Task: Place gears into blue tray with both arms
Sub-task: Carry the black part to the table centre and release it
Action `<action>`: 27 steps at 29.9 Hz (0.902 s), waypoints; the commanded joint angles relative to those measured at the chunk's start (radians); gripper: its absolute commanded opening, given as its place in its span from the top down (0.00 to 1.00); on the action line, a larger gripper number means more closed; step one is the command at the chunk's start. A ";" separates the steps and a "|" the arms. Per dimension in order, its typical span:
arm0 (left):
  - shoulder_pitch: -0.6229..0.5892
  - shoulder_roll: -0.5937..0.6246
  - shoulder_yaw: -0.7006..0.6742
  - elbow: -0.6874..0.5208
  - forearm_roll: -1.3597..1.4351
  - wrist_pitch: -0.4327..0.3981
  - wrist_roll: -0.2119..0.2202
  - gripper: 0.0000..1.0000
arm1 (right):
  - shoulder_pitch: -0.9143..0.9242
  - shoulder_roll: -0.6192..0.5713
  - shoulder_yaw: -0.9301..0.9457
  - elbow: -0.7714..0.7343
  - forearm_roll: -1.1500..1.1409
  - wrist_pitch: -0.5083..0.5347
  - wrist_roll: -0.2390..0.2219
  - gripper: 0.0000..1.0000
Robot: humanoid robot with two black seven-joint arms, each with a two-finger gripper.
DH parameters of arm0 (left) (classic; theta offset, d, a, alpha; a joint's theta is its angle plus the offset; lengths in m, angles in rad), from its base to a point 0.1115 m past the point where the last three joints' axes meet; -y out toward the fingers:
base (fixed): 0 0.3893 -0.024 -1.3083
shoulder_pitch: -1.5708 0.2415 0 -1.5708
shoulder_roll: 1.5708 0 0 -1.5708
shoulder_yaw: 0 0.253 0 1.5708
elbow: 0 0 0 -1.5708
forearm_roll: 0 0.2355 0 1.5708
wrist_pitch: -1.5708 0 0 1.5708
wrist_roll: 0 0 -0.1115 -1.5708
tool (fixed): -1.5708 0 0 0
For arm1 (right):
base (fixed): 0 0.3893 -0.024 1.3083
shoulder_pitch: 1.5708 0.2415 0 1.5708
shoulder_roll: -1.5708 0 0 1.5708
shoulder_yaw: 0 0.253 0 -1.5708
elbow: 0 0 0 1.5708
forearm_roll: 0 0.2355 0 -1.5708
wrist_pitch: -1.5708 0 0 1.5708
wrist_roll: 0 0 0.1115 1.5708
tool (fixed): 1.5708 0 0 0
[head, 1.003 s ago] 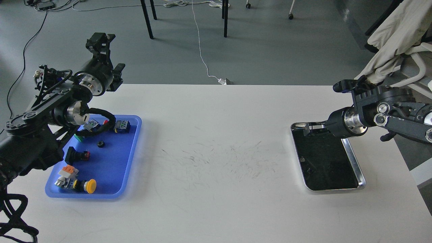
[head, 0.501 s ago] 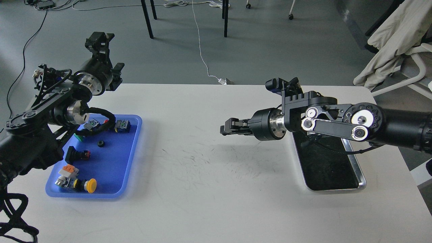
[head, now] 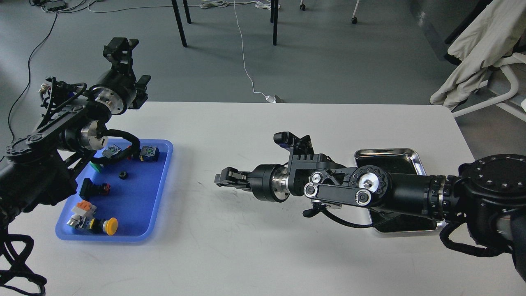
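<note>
One tiny black toothed gear (head: pixel 122 175) lies in the rectangular blue plastic tray (head: pixel 158 187) among colour-capped push-buttons (head: pixel 109 225). My right gripper (head: pixel 220 179) hangs over mid-table, fingers together; whether anything is pinched, I cannot tell. My left gripper is open and empty.

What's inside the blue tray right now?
In the blue tray: one small black gear, a yellow-capped push-button, an orange-topped switch, a black switch, and a blue-bodied one. The left arm covers the tray's far left corner.
</note>
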 commanded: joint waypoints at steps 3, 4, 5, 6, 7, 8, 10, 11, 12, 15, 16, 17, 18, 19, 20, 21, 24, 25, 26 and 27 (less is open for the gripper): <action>0.000 0.009 0.001 0.000 0.001 -0.003 0.000 0.02 | -0.052 0.001 0.037 -0.038 0.005 -0.005 0.015 0.98; 0.000 0.009 0.001 0.000 0.001 -0.003 0.000 0.02 | -0.055 0.001 0.040 -0.030 0.005 -0.007 0.024 0.98; 0.000 0.011 -0.001 0.000 0.000 -0.003 0.000 0.02 | -0.055 0.001 0.040 -0.024 0.006 -0.007 0.035 0.98; 0.000 0.012 0.001 0.000 0.000 -0.003 -0.002 0.02 | -0.055 0.001 0.040 -0.021 0.007 -0.005 0.039 0.98; 0.000 0.014 0.001 0.000 0.000 -0.003 -0.002 0.02 | -0.058 0.001 0.041 -0.016 0.008 -0.004 0.039 0.98; 0.000 0.015 -0.001 0.000 0.000 -0.003 -0.002 0.02 | -0.063 0.001 0.040 -0.010 0.010 -0.002 0.041 0.98; 0.000 0.015 -0.001 0.000 0.000 -0.003 -0.002 0.02 | -0.066 0.001 0.041 0.007 0.034 0.004 0.040 0.97; 0.000 0.017 -0.001 0.000 0.000 -0.003 -0.002 0.02 | -0.066 0.001 0.040 0.019 0.051 0.006 0.039 0.97; 0.000 0.017 -0.001 0.000 0.000 -0.003 -0.002 0.02 | -0.069 0.001 0.040 0.028 0.069 0.007 0.035 0.97; 0.000 0.017 0.001 0.000 0.000 -0.003 -0.002 0.02 | -0.072 0.001 0.035 0.059 0.105 0.007 0.012 0.97; 0.000 0.017 0.001 0.000 0.001 -0.003 -0.002 0.02 | -0.073 0.001 0.035 0.061 0.111 0.007 0.001 0.97; 0.000 0.018 0.001 0.000 0.001 -0.003 -0.002 0.02 | -0.073 0.001 0.034 0.061 0.118 0.009 -0.014 0.96; 0.000 0.018 0.001 0.000 0.001 -0.003 -0.002 0.02 | -0.075 0.001 0.034 0.062 0.129 0.009 -0.026 0.96; 0.000 0.017 0.001 0.000 0.000 -0.003 -0.002 0.02 | -0.078 0.001 0.034 0.064 0.144 0.007 -0.036 0.96; 0.000 0.017 0.001 0.000 0.000 -0.003 -0.002 0.02 | -0.082 0.001 0.029 0.067 0.158 0.007 -0.043 0.96; 0.001 0.017 0.001 0.001 0.001 -0.005 -0.002 0.02 | -0.087 0.001 0.028 0.067 0.166 0.009 -0.051 0.95; 0.000 0.017 0.001 0.001 0.001 -0.005 0.000 0.02 | -0.102 0.001 0.020 0.067 0.171 0.007 -0.071 0.92; 0.001 0.017 0.001 0.001 0.001 -0.006 -0.002 0.02 | -0.105 0.001 0.020 0.067 0.171 0.007 -0.072 0.89; 0.003 0.017 0.001 0.001 0.003 -0.006 0.000 0.02 | -0.106 0.001 0.021 0.067 0.171 0.007 -0.072 0.86; 0.004 0.017 0.001 0.000 0.003 -0.006 0.000 0.02 | -0.107 0.001 0.021 0.067 0.172 0.006 -0.074 0.80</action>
